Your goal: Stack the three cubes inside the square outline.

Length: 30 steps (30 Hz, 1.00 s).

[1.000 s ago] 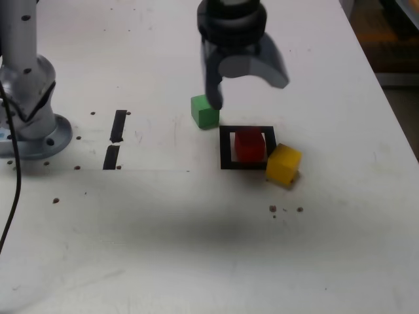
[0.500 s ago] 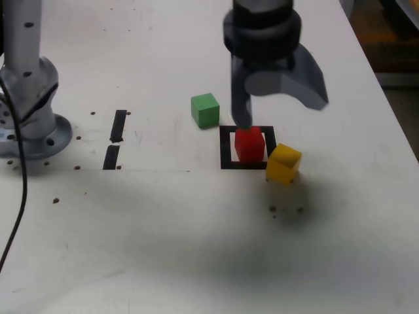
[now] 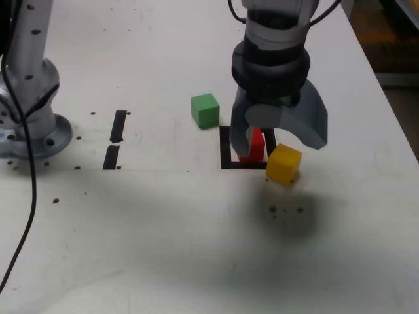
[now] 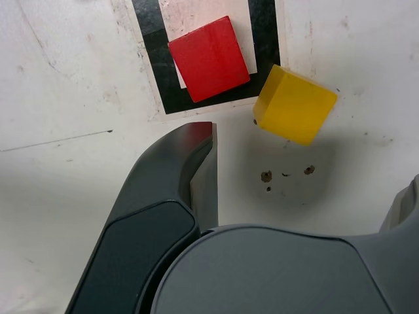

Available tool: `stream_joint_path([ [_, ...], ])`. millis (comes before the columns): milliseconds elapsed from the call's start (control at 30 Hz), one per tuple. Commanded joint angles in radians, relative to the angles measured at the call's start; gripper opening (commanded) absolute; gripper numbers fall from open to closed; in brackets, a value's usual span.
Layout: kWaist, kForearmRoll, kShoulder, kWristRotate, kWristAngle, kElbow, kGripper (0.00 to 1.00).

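The gripper (image 3: 278,140) swings across from above the green cube (image 3: 205,110) toward the exterior view's right; it stays well above the table, now hiding part of the red cube (image 3: 256,145); its shadow slides right too.

One cube (image 3: 256,148) inside the square outline (image 3: 226,152), another (image 3: 283,164) apparently touching its corner, third (image 3: 205,110) behind-left in the exterior view

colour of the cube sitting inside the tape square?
Red. The red cube lies inside the square outline; clearest in the wrist view.
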Motion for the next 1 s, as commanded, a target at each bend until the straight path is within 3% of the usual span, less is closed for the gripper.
stream_joint_path([
  [0, -0.001, 0.002, 0.009, 0.030, 0.002, 0.004, 0.99],
  [433, 0.012, -0.018, 0.063, 0.177, 0.028, -0.007, 0.99],
  [967, 0.026, -0.024, 0.102, 0.206, 0.039, -0.029, 0.99],
])
